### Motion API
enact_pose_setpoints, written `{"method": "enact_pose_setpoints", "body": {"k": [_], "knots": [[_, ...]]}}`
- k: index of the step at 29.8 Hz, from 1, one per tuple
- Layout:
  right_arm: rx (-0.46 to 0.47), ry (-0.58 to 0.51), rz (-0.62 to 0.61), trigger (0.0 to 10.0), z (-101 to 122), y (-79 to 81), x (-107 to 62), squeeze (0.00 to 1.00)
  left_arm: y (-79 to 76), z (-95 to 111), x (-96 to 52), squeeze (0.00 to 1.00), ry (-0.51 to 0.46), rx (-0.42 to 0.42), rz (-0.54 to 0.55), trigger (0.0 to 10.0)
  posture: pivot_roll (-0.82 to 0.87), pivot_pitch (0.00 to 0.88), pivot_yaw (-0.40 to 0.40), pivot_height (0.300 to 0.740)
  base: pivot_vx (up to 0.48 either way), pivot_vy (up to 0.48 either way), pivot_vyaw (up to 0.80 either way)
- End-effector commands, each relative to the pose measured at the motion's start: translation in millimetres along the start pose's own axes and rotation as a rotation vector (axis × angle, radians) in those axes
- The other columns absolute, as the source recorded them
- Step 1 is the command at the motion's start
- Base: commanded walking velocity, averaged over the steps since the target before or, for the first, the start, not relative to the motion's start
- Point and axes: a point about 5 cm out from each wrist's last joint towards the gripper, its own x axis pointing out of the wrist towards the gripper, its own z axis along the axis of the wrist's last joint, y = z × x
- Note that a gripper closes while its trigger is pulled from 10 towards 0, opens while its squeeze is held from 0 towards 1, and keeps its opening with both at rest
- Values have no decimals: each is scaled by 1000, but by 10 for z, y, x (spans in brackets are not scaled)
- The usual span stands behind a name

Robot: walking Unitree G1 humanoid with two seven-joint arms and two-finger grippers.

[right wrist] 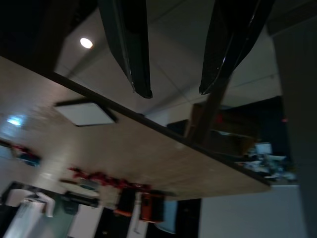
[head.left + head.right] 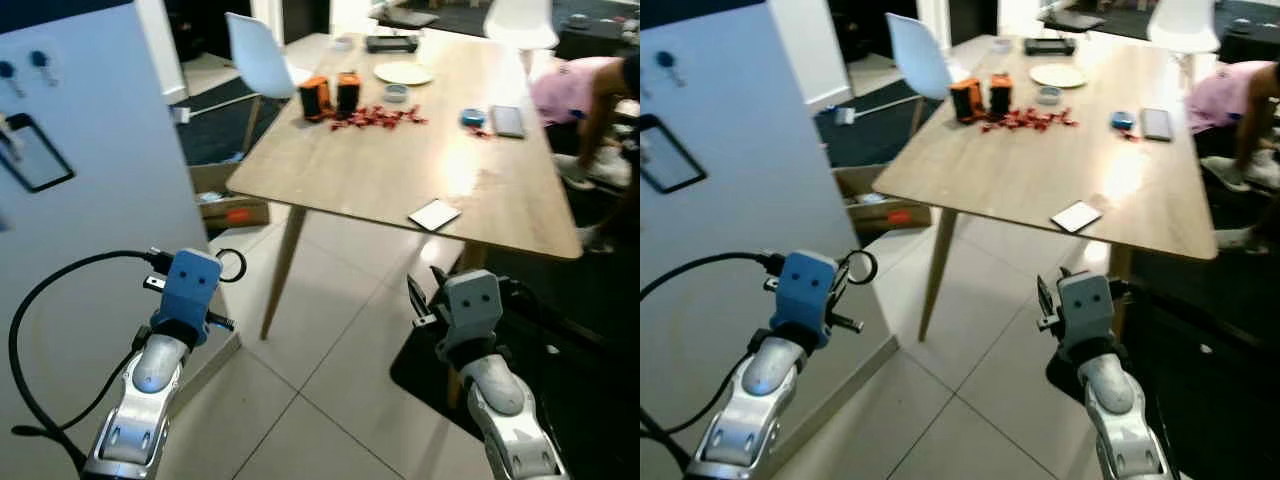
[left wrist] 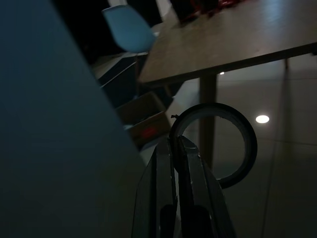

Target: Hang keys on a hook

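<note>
Key ring (image 2: 232, 265) pinched in our left end effector (image 2: 222, 268) beside the white panel (image 2: 90, 180) | left wrist: fingers (image 3: 190, 173) closed on ring | right wrist: right end effector (image 1: 174, 91) fingers parted, empty, in front of the desk (image 1: 124, 144) | cardboard box (image 2: 225, 200) contents: cannot tell

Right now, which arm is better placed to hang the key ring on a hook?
Left. The left claw is shut on the key ring, beside the white panel with hooks. The right claw is open, holding nothing, near the table.

Wooden table (image 2: 400, 170), white chair (image 2: 258, 55), pale tiled floor (image 2: 320, 400).
</note>
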Motion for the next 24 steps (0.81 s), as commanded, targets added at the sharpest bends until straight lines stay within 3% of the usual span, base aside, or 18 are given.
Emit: {"method": "enact_pose_setpoints", "body": {"k": [1, 24], "knots": [[13, 29, 9, 10000, -69, 26, -31, 0, -21, -38, -16, 0, 21, -2, -3, 10000, 70, 156, 25, 740, 0, 0, 781], [9, 29, 10, 10000, -79, 29, -19, 0, -24, -44, -6, 0, 20, 4, -11, 10000, 70, 143, 30, 740, 0, 0, 782]]}}
